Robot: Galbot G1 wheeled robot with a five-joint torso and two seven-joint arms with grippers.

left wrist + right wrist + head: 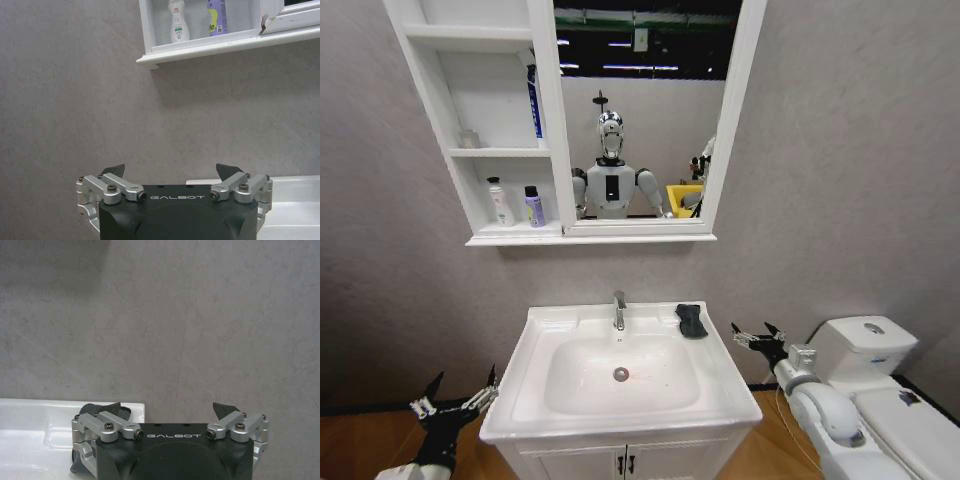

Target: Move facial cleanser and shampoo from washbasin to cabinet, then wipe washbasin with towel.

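Note:
The white washbasin point(535, 385) with its chrome tap point(619, 310) is in front of me. The dark towel point(691, 320) lies on its back right corner, and it also peeks out behind a finger as the towel point(88, 408). A white bottle point(500, 203) and a purple bottle point(533, 206) stand in the cabinet's point(555, 150) lowest compartment; I cannot tell which is the facial cleanser and which the shampoo. My left gripper point(463, 378) hangs open, low beside the basin's left side. My right gripper point(753, 328) is open just right of the basin, a short way from the towel.
A white toilet point(865, 350) stands close behind my right arm. A blue tube point(534, 100) and a small glass point(468, 138) sit on the cabinet's middle shelf. The mirror point(640, 110) reflects me. Grey wall surrounds the cabinet. A floor cupboard point(620, 460) sits under the basin.

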